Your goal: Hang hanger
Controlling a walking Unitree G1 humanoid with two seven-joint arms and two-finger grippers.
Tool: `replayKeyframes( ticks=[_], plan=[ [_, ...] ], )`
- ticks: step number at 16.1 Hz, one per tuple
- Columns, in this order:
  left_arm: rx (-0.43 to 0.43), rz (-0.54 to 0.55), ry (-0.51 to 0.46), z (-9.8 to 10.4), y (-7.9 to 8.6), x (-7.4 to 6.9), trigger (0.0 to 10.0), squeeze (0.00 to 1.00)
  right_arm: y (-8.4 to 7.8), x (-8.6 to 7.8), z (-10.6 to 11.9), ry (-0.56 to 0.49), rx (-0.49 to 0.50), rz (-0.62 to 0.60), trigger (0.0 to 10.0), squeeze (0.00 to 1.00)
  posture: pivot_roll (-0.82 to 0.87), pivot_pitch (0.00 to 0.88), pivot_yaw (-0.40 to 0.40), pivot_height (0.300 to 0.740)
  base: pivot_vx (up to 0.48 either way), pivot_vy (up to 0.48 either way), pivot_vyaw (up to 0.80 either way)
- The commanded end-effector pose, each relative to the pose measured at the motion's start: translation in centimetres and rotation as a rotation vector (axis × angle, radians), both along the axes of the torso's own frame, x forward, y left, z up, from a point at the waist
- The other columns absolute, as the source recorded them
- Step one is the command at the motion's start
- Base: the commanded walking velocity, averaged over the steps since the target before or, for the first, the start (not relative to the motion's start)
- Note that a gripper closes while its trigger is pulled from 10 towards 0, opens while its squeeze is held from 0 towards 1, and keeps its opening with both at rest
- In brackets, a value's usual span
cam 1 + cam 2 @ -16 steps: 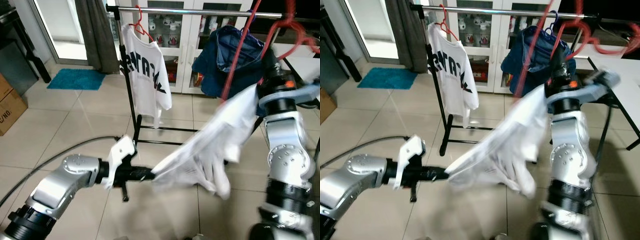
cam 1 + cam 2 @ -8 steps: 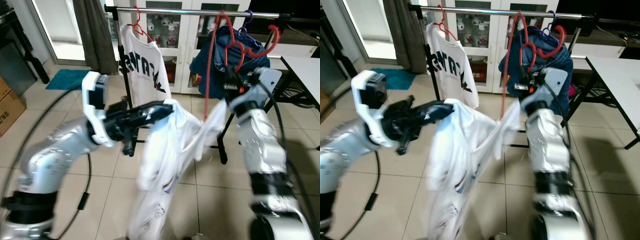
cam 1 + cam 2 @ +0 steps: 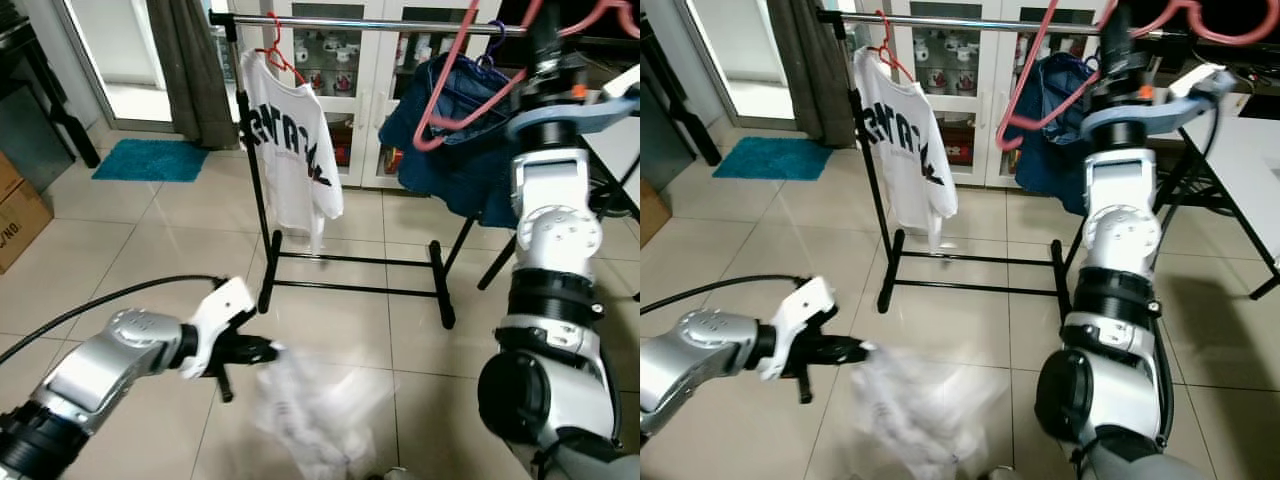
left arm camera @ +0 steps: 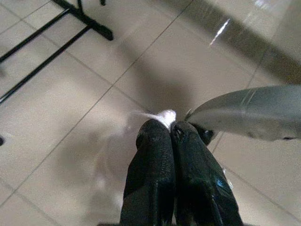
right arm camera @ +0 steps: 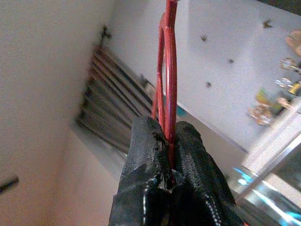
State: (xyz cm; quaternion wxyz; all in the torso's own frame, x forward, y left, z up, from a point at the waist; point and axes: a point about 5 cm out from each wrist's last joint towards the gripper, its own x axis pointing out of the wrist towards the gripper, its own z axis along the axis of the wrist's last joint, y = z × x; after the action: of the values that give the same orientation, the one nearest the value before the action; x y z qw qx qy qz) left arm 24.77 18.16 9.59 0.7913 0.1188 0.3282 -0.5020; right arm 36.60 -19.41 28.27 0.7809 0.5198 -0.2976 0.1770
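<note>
While R fingers [image 5: 167,155] pinch it, hanger [image 3: 470,85] tilts diagonally.

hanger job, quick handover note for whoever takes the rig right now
Right gripper: shut on the red hanger, raised high by the rail, hook not yet on it.
Left gripper: low over the floor, shut on a corner of the white garment, which hangs blurred.
On the rack: a white printed shirt and a blue garment.
Done: nothing hung.
Left: likely put the garment aside, then hook the empty hanger.
</note>
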Motion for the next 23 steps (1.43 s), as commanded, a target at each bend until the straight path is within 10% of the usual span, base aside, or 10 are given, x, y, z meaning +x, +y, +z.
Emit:
replayKeyframes(
  ticks=[1, 5, 9, 10, 11, 12, 18, 23],
  plan=[
    [-0.007, 0.005, -0.054, 0.7, 0.1, 0.3, 0.0, 0.0, 0.0, 0.0, 0.6, -0.024, -0.011, 0.008, 0.0, 0.0, -0.08, 0.0, 0.008, 0.74, 0.0, 0.0, 0.0],
    [-0.244, 0.141, -0.241, 3.4, -0.5, 2.2, 0.0, 0.0, 0.9, -0.6, -3.7, 0.207, -0.479, -0.101, 0.0, 0.0, -0.08, 0.0, 0.014, 0.74, 0.0, 0.0, 0.0],
    [-0.416, 0.44, -0.373, 4.6, -1.0, 2.9, 0.0, 0.0, 0.1, -5.1, -11.9, 0.615, -0.83, -0.207, 0.0, 0.0, -0.09, 0.0, 0.003, 0.74, 0.0, 0.0, 0.0],
    [-0.403, 0.512, -0.397, 4.1, -1.0, 2.8, 0.0, 0.0, 0.6, -6.8, -13.5, 0.656, -0.895, -0.197, 1.1, 0.0, -0.09, 0.0, 0.005, 0.74, 0.0, 0.0, 0.0],
    [-0.384, 0.615, -0.429, 3.6, -0.6, 2.7, 2.2, 0.0, 1.3, -8.1, -14.5, 0.662, -0.984, -0.206, 8.5, 0.0, -0.11, 0.0, 0.01, 0.74, 0.0, 0.0, 0.0],
    [-0.362, 0.671, -0.448, 3.1, -0.3, 2.5, 10.0, 0.0, 1.9, -9.1, -15.3, 0.708, -0.979, -0.179, 10.0, 0.0, -0.12, 0.0, 0.013, 0.74, 0.0, 0.0, 0.0],
    [-0.242, 0.721, -0.455, 2.2, -1.0, 1.5, 10.0, 0.0, 2.1, -11.6, -15.4, 0.742, -0.942, -0.194, 10.0, 0.0, -0.12, 0.0, -0.03, 0.74, 0.0, 0.0, -0.62],
    [-0.309, 0.842, -0.558, 3.6, -0.2, 1.2, 10.0, 0.0, 1.0, -12.2, -15.3, 0.732, -1.032, -0.242, 10.0, 0.0, -0.08, 0.0, -0.07, 0.74, 0.0, 0.0, -0.8]
  ],
)
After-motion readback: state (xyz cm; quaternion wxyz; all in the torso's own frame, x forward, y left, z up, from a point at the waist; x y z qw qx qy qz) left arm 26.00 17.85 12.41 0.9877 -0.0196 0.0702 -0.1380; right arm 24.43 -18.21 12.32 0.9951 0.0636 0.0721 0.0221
